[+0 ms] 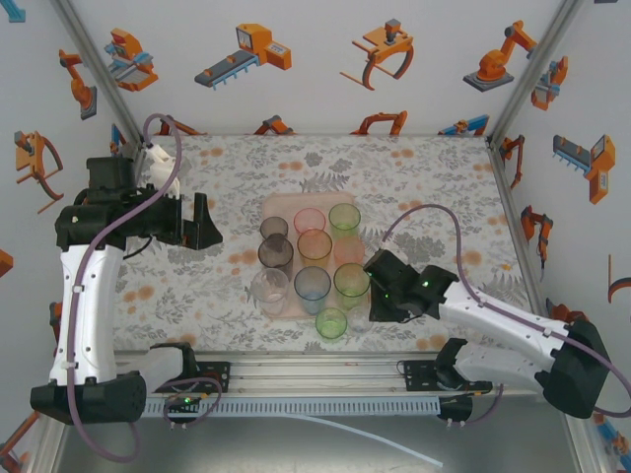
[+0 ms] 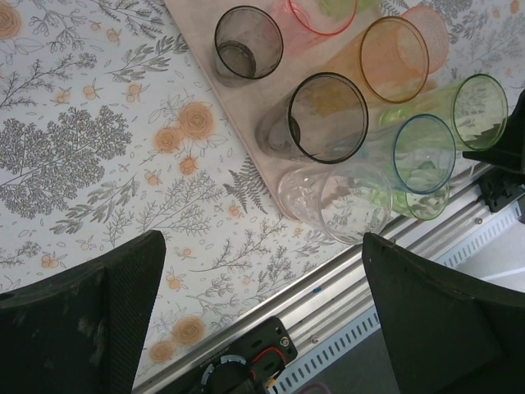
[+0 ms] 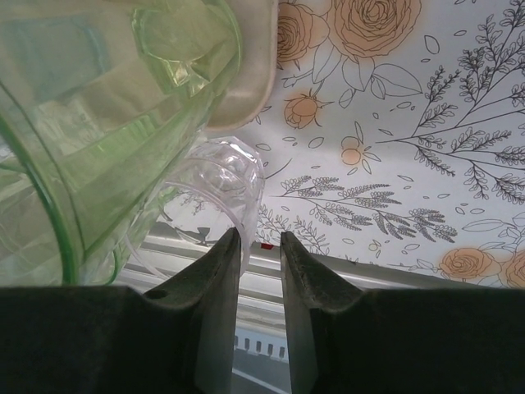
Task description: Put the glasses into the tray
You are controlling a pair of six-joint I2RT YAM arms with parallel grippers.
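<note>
Most of the glasses already stand upright in rows on the tray: grey, pink, orange, blue and green. You're on a straggler, a clear glass on the desk. It sits just off the tray's near right corner, close against a green glass.

Your right hand is down at that clear glass, fingers nearly together with a thin slit between them. The left finger overlaps the glass wall. I can't tell whether the wall is pinched in the slit or the hand just sits beside it.

Your left hand is spread wide and holds nothing. It hangs over the desk left of the tray, well apart from the action.

Next move, my read:
- **Confirm the grip first.** If the wall isn't caught, open up, put one finger inside the rim and close.
- **Lift and carry.** Go straight up to clear the tray rim and the green neighbour, then move to a bare patch. Free space looks tight.
- **Main risk.** You could tip that green glass on the way up.

Another green one sits at the tray's near edge, and I can't tell if it's fully in. Check it afterwards.
</note>
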